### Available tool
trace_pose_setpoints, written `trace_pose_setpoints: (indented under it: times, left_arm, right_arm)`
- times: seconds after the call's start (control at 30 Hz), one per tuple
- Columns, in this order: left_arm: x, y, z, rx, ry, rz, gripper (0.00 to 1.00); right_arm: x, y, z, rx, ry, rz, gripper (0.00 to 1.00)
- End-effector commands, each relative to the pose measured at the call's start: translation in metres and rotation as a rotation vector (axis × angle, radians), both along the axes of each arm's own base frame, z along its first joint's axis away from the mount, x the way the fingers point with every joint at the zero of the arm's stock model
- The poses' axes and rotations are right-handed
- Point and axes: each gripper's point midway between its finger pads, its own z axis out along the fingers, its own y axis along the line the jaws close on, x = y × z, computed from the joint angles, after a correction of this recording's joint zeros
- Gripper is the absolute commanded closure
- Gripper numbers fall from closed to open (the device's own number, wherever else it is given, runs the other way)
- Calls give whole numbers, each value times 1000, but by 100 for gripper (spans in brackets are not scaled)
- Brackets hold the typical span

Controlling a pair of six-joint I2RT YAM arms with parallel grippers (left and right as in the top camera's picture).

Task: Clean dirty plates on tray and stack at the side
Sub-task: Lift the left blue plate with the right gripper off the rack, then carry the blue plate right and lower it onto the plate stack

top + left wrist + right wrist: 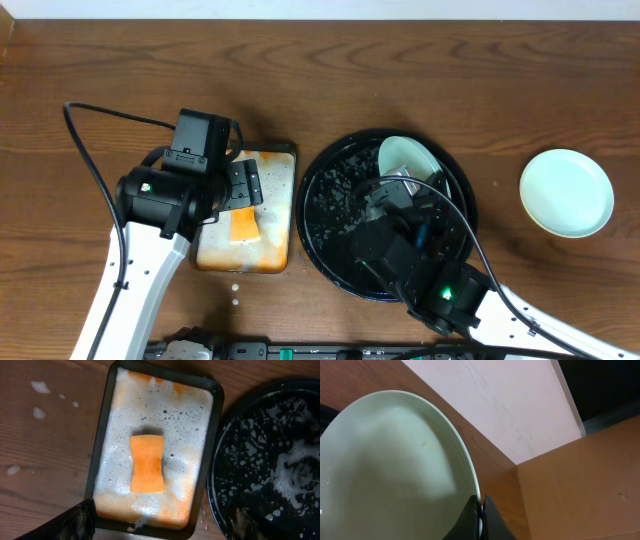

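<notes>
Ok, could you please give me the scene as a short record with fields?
left end effector: open, over the sponge
right end effector: shut on the rim of the held plate
held plate: pale mint, tilted, above the black tray
black tray: round, wet, with spots of foam
sponge: orange, lying in the foamy small tray
side plate: pale mint, flat on the table, to the right of the black tray
</notes>
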Motion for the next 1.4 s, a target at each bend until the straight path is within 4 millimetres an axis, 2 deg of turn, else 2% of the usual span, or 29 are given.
trace_pose_setpoints:
  times: [0.0, 0.47, 0.53, 0.7, 0.87, 1.03, 1.17, 1.37]
  left_arm:
    - [-1, 3, 1, 7, -2, 8, 17]
    - [-1, 3, 1, 7, -2, 8, 17]
    - [-1, 3, 1, 7, -2, 8, 17]
    - [-1, 3, 1, 7, -2, 8, 17]
    - [-1, 3, 1, 7, -2, 8, 17]
    - [-1, 3, 1, 7, -2, 8, 17]
    - [-1, 3, 1, 7, -2, 8, 17]
    - [-1, 3, 1, 7, -2, 8, 17]
  right_arm:
    - [-1, 0, 10, 25, -27, -7, 99]
    - [-1, -1, 10, 24, -26, -9, 99]
    - [1, -4, 8, 105, -48, -35, 99]
    - [6, -15, -11, 319, 33, -57, 99]
    - [13, -36, -23, 650, 160, -108, 99]
    - [16, -61, -19, 872, 204, -121, 99]
    - [16, -100, -17, 1011, 165, -230, 99]
    - [5, -165, -37, 1154, 135, -486, 99]
